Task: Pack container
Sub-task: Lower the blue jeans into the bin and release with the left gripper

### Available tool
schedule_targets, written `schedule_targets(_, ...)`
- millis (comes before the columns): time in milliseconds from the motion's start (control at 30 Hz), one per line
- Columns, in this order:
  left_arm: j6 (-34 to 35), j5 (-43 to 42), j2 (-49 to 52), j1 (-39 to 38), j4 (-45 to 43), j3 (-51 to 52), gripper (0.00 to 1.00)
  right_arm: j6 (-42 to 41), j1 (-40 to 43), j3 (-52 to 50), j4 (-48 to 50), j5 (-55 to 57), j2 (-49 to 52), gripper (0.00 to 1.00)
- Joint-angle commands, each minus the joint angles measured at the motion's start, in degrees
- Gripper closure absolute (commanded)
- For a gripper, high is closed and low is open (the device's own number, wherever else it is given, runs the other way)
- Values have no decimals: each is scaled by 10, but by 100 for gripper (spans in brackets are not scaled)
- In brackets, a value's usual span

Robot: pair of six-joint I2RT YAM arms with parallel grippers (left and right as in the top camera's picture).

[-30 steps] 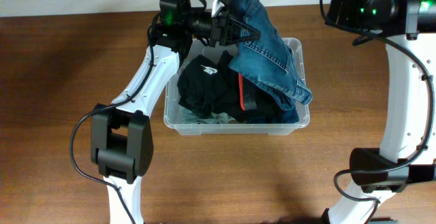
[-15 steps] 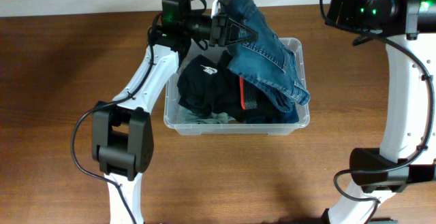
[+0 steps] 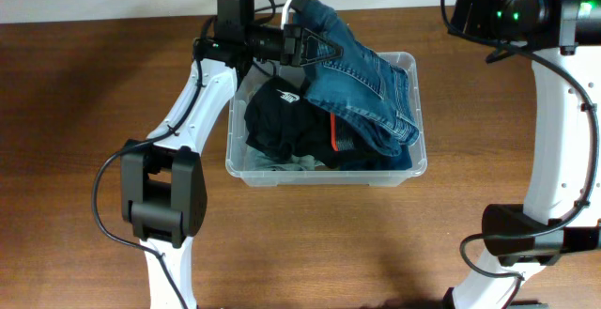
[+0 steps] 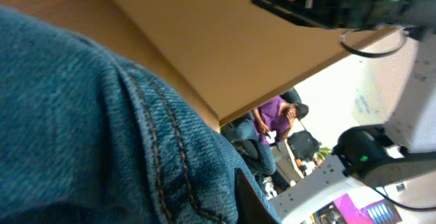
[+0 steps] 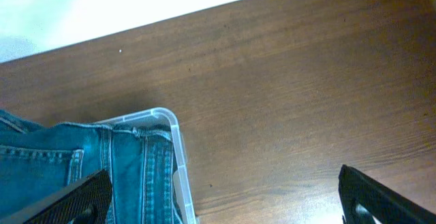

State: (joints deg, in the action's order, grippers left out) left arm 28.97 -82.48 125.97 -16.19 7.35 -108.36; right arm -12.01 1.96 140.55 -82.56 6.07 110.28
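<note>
One clear, translucent plastic container [image 3: 319, 177] sits on the brown wooden table [image 3: 75, 112], towards the far middle of it. It is rectangular, with rounded corners and a rolled rim, and its long side runs left to right in the overhead view. Its base is hidden, because it is packed with clothing. A black garment [image 3: 272, 116] with a small white logo fills the left half. A dark piece with an orange-red stripe [image 3: 331, 135] lies beside that garment. Some pale grey cloth [image 3: 299, 162] is pressed against the near wall.

Blue jeans [image 3: 362, 84] hang from above the far left corner and slope across the right half down to the near right corner. They cover the middle of the far rim but not the right rim. The left arm [image 3: 202, 102] reaches in slantwise past the left wall.

The left gripper [image 3: 302, 38] has its fingers clamped on the upper end of the jeans, over the far left corner of the container. In its wrist view, stitched denim fills the lower left and hides the container. The right gripper [image 5: 223, 183] is spread wide with nothing between its fingers. It is off past the container's far right corner. In its wrist view that corner, with denim lying inside it, shows just inside the left-hand finger, and bare wood shows elsewhere.
</note>
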Motion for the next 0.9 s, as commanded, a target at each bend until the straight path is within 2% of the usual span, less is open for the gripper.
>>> schedule_targets(0,-96,78,-8,-2,70,-13,99,-2,3,1,0,7,-2,2)
schedule_targets(100,-171,193,-22,-2,185,-13,99,-2,3,1,0,7,-2,2)
schedule_targets(200,-258,376,-56,-4,319,-13,99,-2,3,1,0,7,-2,2)
schedule_targets(267,-279,479,-79,-9,375,-13,99,-2,3,1,0,7,-2,2)
schedule_targets(367,-288,578,-108,-12,426,-13,99,-2,3,1,0,7,-2,2)
schedule_targets(633,-288,700,-118,-12,513,-13,99,-2,3,1,0,7,-2,2)
schedule_targets(867,-288,714,-118,-12,550,-13,99,-2,3,1,0,7,-2,2)
